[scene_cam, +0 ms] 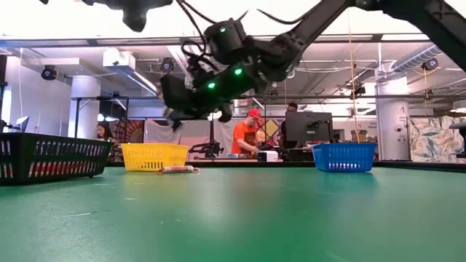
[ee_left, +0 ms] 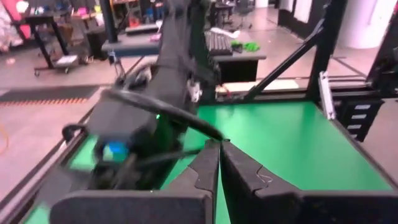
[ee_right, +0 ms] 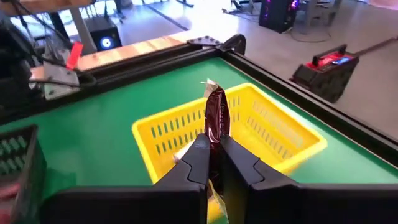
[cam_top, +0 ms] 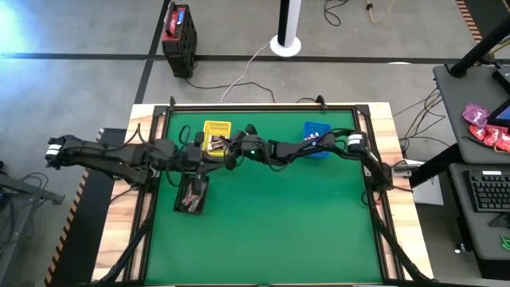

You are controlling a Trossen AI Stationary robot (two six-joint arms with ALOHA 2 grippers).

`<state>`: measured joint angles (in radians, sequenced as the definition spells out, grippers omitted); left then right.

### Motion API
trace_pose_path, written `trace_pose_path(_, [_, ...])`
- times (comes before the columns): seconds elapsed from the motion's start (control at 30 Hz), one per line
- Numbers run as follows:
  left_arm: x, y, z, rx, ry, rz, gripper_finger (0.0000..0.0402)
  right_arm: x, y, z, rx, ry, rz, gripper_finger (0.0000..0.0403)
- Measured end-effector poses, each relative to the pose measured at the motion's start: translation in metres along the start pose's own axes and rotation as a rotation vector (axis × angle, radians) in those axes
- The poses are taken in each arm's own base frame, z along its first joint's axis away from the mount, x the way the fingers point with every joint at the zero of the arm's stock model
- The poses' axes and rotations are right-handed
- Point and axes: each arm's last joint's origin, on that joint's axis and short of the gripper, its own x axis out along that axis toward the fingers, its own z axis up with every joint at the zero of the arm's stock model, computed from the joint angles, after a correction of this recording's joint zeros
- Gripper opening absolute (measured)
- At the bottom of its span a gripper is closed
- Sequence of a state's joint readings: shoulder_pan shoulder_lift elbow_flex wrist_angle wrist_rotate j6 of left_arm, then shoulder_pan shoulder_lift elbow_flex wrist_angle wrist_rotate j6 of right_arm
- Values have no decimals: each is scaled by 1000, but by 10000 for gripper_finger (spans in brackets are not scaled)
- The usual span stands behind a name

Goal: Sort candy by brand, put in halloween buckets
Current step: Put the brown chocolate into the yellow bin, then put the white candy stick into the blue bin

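My right gripper [ee_right: 213, 149] is shut on a dark brown wrapped candy bar [ee_right: 216, 112], held in the air over the yellow bin [ee_right: 249, 134]. In the high view it [cam_top: 225, 146] is at that bin's [cam_top: 217, 131] near edge. My left gripper [ee_left: 219, 158] is shut and empty, in the air beside the right arm, just beyond the far end of the black bin [cam_top: 191, 195]. The blue bin [cam_top: 317, 140] stands at the far right. One candy [scene_cam: 178, 169] lies on the table by the yellow bin [scene_cam: 153, 156]. My right gripper pinches the candy bar between its two fingers, at the bar's middle [ee_right: 215, 138]. The bar lies along the fingers and its far end [ee_right: 211, 87] sticks out past the fingertips. It is lifted clear, over the yellow bin.
The black bin [scene_cam: 51, 156] holds some reddish candy. The two arms are close together over the far left part of the green mat [cam_top: 279, 223]. People and desks show in the room beyond the table's far edge.
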<state>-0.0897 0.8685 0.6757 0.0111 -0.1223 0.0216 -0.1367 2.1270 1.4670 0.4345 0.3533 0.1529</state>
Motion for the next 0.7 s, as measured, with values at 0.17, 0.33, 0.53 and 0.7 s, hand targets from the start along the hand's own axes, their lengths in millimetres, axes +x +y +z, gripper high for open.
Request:
trace_pose_path(0.17, [-9, 0, 13, 16, -37, -8, 0, 19, 2, 2, 17, -25, 36, 13])
trace_pose_path(0.33, [-12, 0, 13, 19, -41, -8, 0, 25, 1, 1, 61, -16, 34, 31])
trace_pose_path(0.53, [-8, -1, 8, 22, -12, -9, 0, 27, -2, 0, 66, 8, 26, 112])
trace_pose_path(0.7, [-7, -2, 7, 22, -6, -14, 0, 21, -6, 5, -62, 80, 35, 161])
